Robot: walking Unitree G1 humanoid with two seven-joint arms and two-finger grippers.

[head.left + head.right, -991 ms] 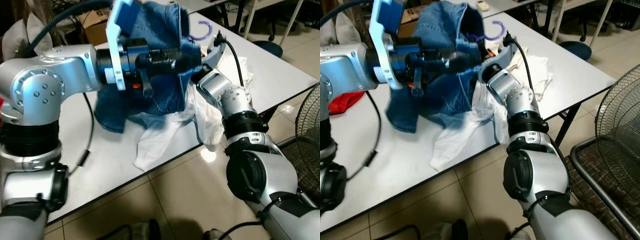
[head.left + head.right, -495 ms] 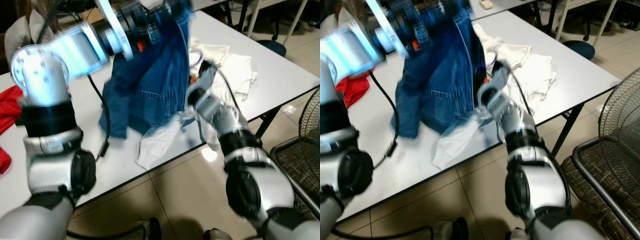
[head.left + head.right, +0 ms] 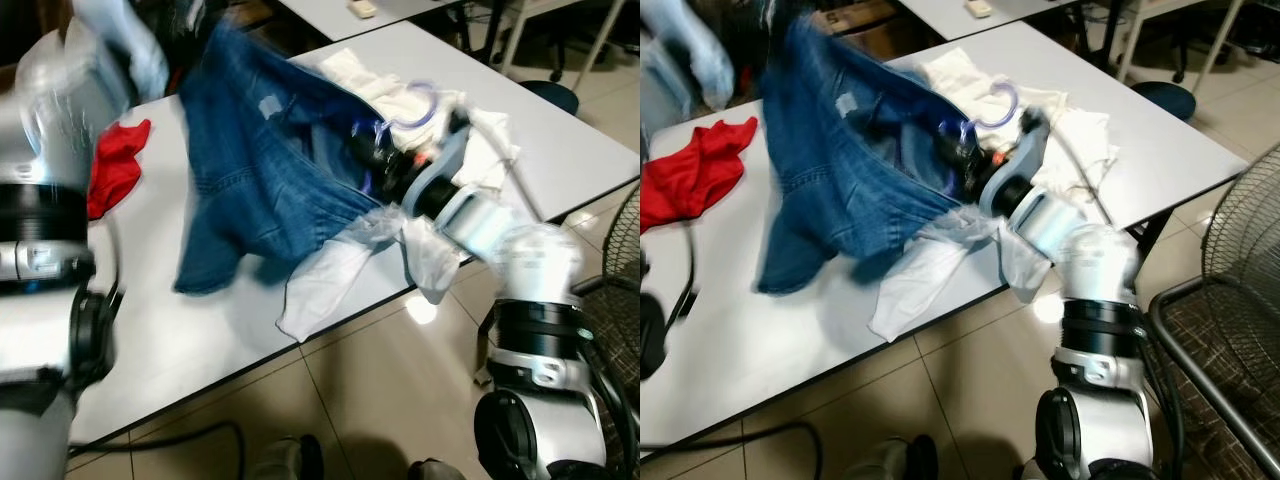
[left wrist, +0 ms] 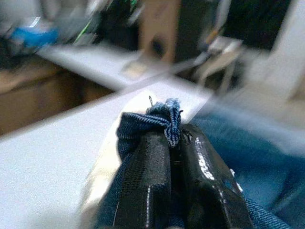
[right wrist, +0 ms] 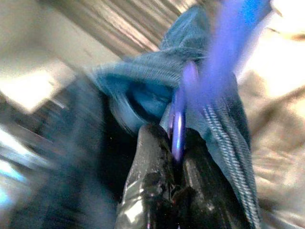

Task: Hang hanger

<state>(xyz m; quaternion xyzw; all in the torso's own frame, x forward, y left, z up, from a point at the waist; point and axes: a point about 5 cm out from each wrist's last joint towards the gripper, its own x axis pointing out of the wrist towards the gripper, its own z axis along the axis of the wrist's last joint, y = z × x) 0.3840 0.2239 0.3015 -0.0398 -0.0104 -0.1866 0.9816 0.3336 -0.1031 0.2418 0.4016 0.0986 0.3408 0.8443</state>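
Worktop (image 3: 600,140): white, carrying a heap of clothing.
Jeans (image 3: 260,180): blue denim, lifted and stretched above the worktop, lower part trailing onto it.
Left gripper (image 4: 175,143): clamped on a folded denim edge of the jeans; arm blurred at the upper left of the head views.
Right gripper (image 5: 174,143): closed on the purple hanger (image 3: 985,112), fingers reaching into the jeans; the hanger's hook rises beside the denim, over the white clothes.
White clothes (image 3: 330,285): crumpled beside and under the jeans, one piece hanging over the worktop edge.
Red cloth (image 3: 695,170): lying on the worktop, apart from the jeans.
Fan (image 3: 1245,250): standing on the tiled floor to the right.
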